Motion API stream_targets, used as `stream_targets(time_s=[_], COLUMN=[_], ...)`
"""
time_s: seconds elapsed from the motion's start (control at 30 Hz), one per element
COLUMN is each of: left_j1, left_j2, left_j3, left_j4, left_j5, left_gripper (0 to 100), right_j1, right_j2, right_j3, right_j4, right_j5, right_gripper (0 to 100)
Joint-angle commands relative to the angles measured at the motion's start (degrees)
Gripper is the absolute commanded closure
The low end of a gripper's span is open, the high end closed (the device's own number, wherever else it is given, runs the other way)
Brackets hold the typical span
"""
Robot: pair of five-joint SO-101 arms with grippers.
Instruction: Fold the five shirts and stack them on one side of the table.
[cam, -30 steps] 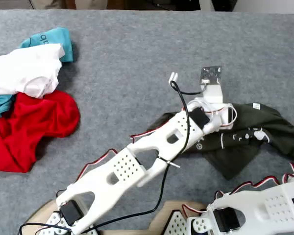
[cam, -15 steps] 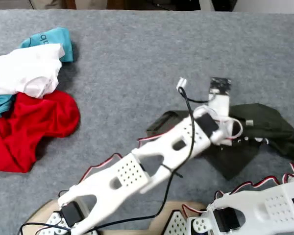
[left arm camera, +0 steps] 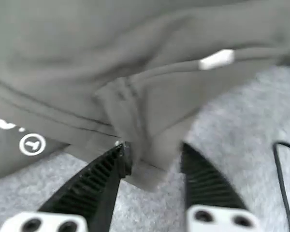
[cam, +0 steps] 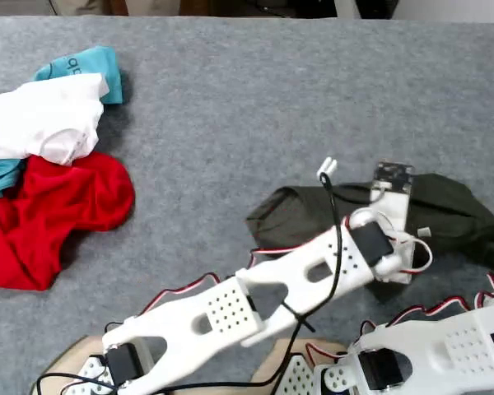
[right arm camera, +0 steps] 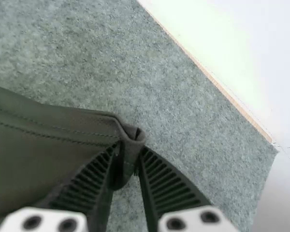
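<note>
**A:** While the right gripper (right arm camera: 130, 149) is clamped tight on a corner of the dark green shirt (cam: 457, 204) near the table (cam: 230, 99) edge, the left gripper (left arm camera: 153, 150) sits with its jaws wide apart, straddling a fold of hem, nothing pinched.

**B:** One anchors, I'd say, so the other can take a second hold and spread it.

**B:** The count?

**A:** One green at the right. Red shirt (cam: 58, 206), white shirt (cam: 41, 119) and teal shirt (cam: 90, 64) are heaped at the left. Teal shows in two patches; one shirt or two, can't tell. Two arms.
</note>
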Motion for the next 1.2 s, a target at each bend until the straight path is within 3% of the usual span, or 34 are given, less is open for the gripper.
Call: stream_targets(time_s=[0.0,0.23,0.6,1.17], left_j1=[-4.4,-14.4,-6.6,-5.2], left_j2=[-1.0,-0.9,-0.8,-0.8], left_j3=[-1.1,-6.0,-3.0,4.7], left_j4=[0.2,-0.6,-0.8,-0.9], left_j5=[3.1,3.3,3.3,3.3], left_gripper=[74,74,74,74], right_j1=[-0.4,-0.7,-2.9,-2.9], right_j2=[-0.5,-0.2,-0.2,-0.1], right_j3=[-1.8,-2.6,-2.2,-2.4], right_j4=[-1.1,-1.2,-1.2,-1.2], right_j5=[2.2,2.8,2.8,2.8], right_gripper=[99.3,99.3,99.3,99.3])
